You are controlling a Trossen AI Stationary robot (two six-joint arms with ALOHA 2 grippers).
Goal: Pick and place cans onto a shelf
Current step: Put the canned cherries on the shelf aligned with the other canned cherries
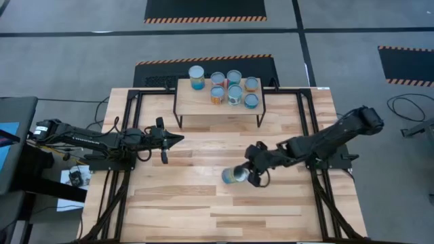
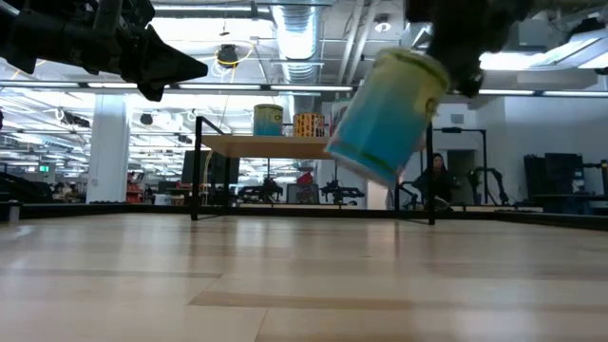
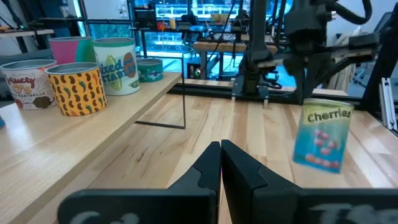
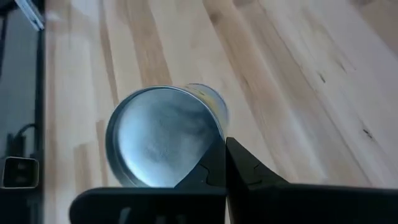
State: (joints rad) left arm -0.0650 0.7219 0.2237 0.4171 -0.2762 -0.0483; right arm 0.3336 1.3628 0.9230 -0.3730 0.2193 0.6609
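- Left gripper (image 1: 178, 138), fingers together and holding nothing, waits left of the shelf (image 1: 203, 102).
- Seven cans (image 1: 234, 93) already stand on the shelf.
- Right gripper (image 1: 252, 173) pinches the cherries can (image 1: 234, 176) by its rim, tilted off the table, below the shelf, probably for carrying there.

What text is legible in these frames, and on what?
"Cherries": teal can hanging tilted at the right pincer.
"ixed", cut off: white can on the shelf.
White and red can: a word ending "EATBALLS"; the line above ends "aucy".
Yellow can: pattern only.
Other cans: too small.
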